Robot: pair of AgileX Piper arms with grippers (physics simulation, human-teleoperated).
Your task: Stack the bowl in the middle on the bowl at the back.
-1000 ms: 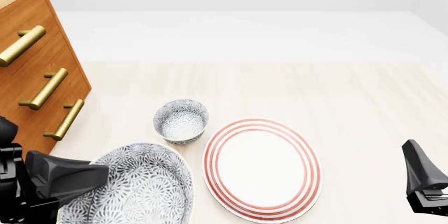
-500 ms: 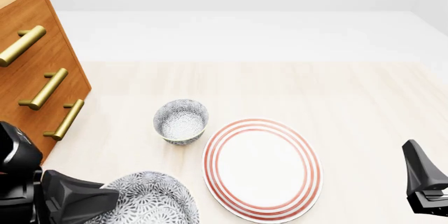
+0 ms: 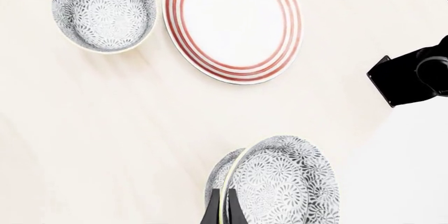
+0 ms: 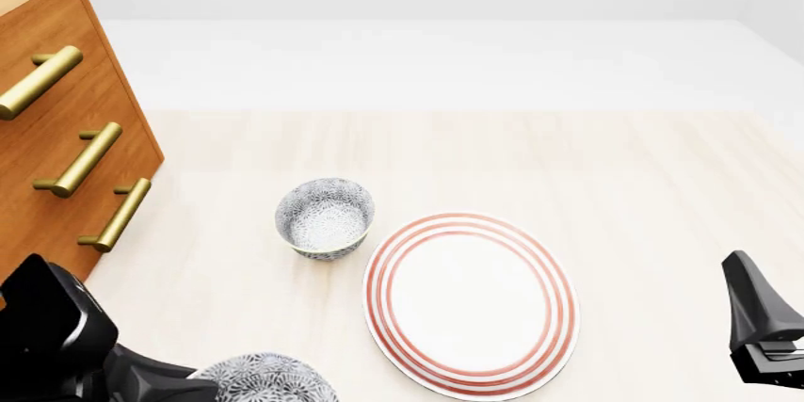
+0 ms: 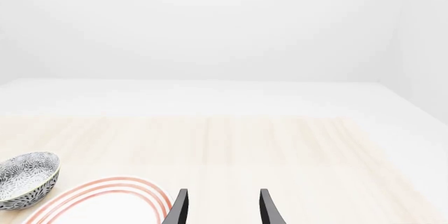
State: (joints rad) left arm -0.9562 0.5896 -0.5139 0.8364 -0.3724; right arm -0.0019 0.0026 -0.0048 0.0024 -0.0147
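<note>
My left gripper (image 3: 224,211) is shut on the cream rim of the bowl in the middle (image 3: 284,182), a grey-and-white speckled bowl held off the table and tilted. In the front view this bowl (image 4: 270,378) sits at the bottom edge beside the left arm (image 4: 70,350). The bowl at the back (image 4: 324,217), narrower and deeper with the same pattern, stands upright on the table, well apart from the held bowl; it also shows in the left wrist view (image 3: 104,10). My right gripper (image 5: 222,208) is open with nothing between its fingers, at the table's near right (image 4: 760,327).
A white plate with red rings (image 4: 472,289) lies right of the bowl at the back, also seen as plate (image 3: 233,24) and plate (image 5: 98,203). A wooden drawer chest with brass handles (image 4: 70,129) stands at the left. The right arm (image 3: 413,72) crosses the left wrist view.
The left arm has drawn back toward the front view's bottom edge with the bowl, which now shows less in that view. The right arm, plate and back bowl have not moved.
</note>
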